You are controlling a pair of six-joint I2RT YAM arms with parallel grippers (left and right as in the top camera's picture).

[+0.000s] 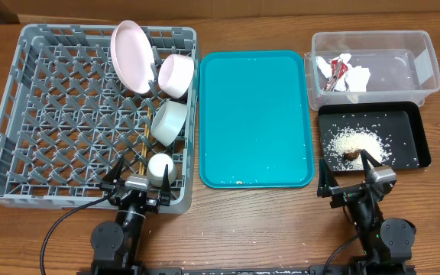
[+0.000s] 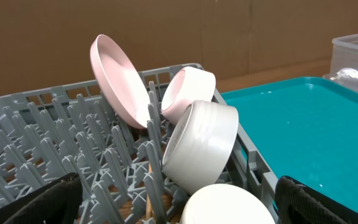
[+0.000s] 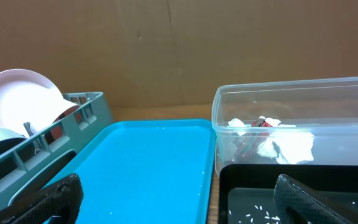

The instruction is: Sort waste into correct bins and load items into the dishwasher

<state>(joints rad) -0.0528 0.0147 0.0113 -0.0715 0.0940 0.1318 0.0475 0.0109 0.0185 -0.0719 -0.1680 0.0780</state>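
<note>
The grey dish rack [image 1: 21, 114] holds the pink plate [image 1: 131, 55], a pink bowl, a white bowl [image 1: 176, 75] [image 1: 169, 122], a small white cup [image 1: 160, 166] and chopsticks [image 1: 145, 149]. In the left wrist view I see the plate [image 2: 120, 81], both bowls [image 2: 188, 92] [image 2: 201, 146] and the cup [image 2: 225, 205]. The clear tub [image 1: 415, 46] holds white tissue [image 1: 355, 76] and the red wrapper [image 1: 334, 75]. The black tray [image 1: 411, 114] holds rice grains [image 1: 354, 141] and a brown lump [image 1: 352, 156]. My left gripper [image 1: 139, 182] is open at the rack's front edge. My right gripper [image 1: 348, 180] is open at the black tray's front.
A teal serving tray [image 1: 254, 118] lies between the rack and the bins, with a few grains at its front edge; it shows in the right wrist view [image 3: 148, 168]. A brown wall stands behind the wooden table [image 1: 281, 229].
</note>
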